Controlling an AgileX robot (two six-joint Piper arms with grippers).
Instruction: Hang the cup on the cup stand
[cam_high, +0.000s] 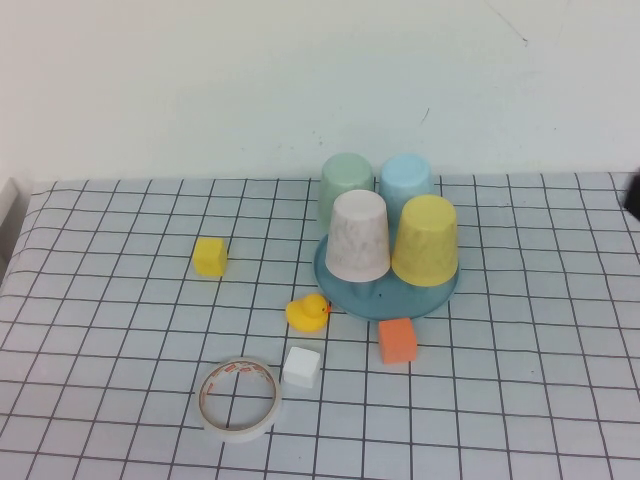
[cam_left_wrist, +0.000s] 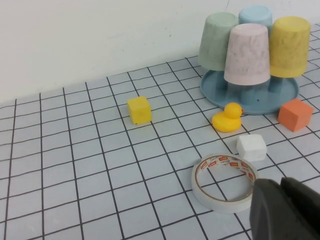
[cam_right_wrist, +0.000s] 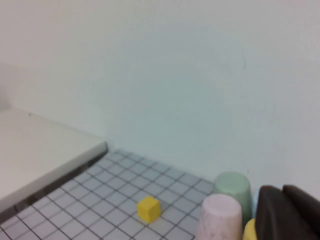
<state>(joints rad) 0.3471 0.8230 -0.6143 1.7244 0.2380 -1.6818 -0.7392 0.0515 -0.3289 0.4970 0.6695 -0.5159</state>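
A: Looking at the cup stand (cam_high: 385, 300), the cup (cam_high: 425, 240) already sits upside down on a peg at the stand's three o'clock side, touching the speckled cup (cam_high: 357, 236) next to it.

B: So by my reading the hanging is done. Where are the grippers?

A: The left gripper (cam_left_wrist: 285, 210) hangs well above the table, jaws pressed together, holding nothing. The right gripper (cam_right_wrist: 290, 210) is raised off to the stand's three o'clock, well clear of the cups, also fully closed and empty.

B: What could still go wrong?

A: Four cups crowd one small round base. If the right arm swings across at cup height, it could clip the yellow one, and smooth plastic on a smooth peg would tip or slide off easily. A knock might also shove the whole stand, since it looks light.

B: And on the left?

A: A sweep toward twelve o'clock could push the tape roll into the white cube (cam_high: 301, 366) or the rubber duck (cam_high: 307, 313), which sits just beside the stand's rim at seven o'clock.

B: Materials?

A: The cups are tapered, handleless and matte: yellow, speckled pinkish-white, pale green cup (cam_high: 345, 184) and light blue cup (cam_high: 407, 180). The stand is a glossy blue dish with upright pegs. The orange cube (cam_high: 397, 341) and yellow cube (cam_high: 210, 256) look soft-edged, perhaps foam. A gridded cloth (cam_high: 100, 330) covers the table, slightly wrinkled.
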